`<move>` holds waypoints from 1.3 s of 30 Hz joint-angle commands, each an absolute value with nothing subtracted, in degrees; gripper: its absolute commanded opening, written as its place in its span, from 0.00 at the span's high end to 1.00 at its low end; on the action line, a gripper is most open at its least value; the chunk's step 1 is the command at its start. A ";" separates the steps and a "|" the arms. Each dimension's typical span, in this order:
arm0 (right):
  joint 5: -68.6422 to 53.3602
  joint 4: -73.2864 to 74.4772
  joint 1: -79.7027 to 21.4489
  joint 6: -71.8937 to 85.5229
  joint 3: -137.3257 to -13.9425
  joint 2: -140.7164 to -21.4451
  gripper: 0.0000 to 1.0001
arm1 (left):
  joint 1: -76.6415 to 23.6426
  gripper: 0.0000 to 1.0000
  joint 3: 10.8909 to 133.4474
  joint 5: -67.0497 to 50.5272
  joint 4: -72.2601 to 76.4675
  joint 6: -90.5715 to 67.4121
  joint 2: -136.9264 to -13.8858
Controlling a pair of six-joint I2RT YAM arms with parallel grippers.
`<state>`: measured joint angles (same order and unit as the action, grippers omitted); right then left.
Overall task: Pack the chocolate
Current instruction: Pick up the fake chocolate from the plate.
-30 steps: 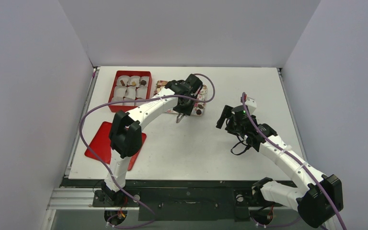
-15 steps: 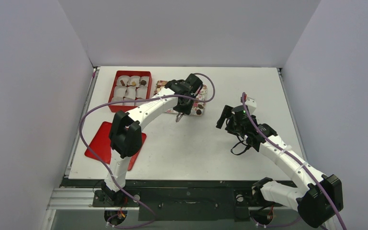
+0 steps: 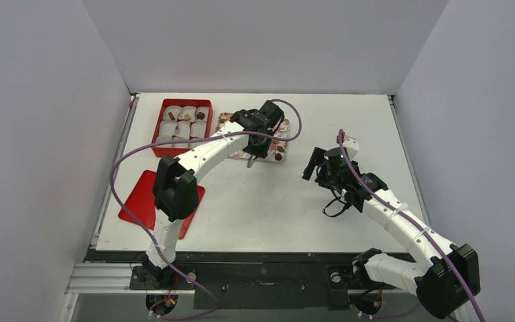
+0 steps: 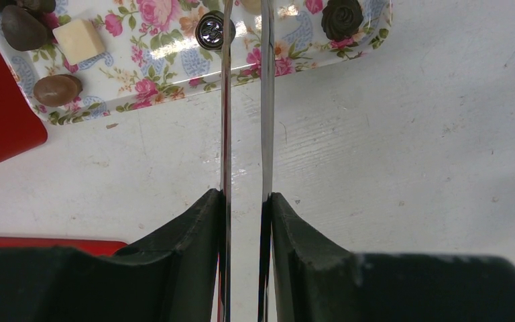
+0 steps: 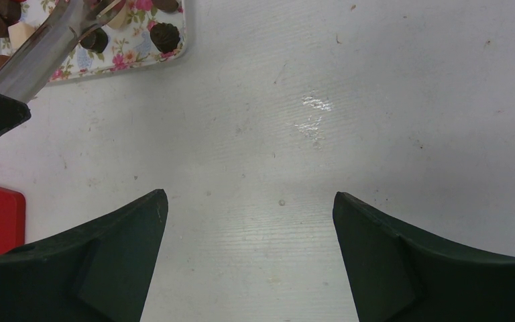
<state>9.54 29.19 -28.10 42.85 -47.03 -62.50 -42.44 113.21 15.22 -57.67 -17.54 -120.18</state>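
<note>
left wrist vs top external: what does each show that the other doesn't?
Left wrist only: the chocolate up close, with a cream cube, an embossed dark round right beside one blade and a dark rosette. It also shows the narrow gap between the thin blades of the left tool.
Top external only: white paper cups in the red box, and the right tool wide open above the table.
Both: the floral tray, with the left tool reaching over its near edge.

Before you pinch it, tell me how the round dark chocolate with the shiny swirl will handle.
The round dark chocolate looks glossy and flat-topped, so a narrow pinch may slip off. Its round outline suggests it could skid or turn on the shiny floral tray. Likely light, being small.
</note>
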 commanded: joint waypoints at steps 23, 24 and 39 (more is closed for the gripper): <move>8.99 26.46 -27.84 43.06 -48.71 -63.02 0.11 | -39.96 0.76 115.18 15.84 -58.21 -17.90 -110.86; 8.93 26.37 -27.85 43.07 -48.65 -63.02 0.11 | -39.81 0.76 115.16 15.82 -58.26 -17.99 -110.76; 8.10 26.17 -27.86 42.77 -48.74 -63.24 0.11 | -34.40 0.76 114.20 16.48 -58.40 -18.28 -107.99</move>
<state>8.43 28.27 -28.10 42.89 -47.03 -62.67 -37.41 113.23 15.22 -58.61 -17.80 -112.86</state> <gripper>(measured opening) 0.888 0.269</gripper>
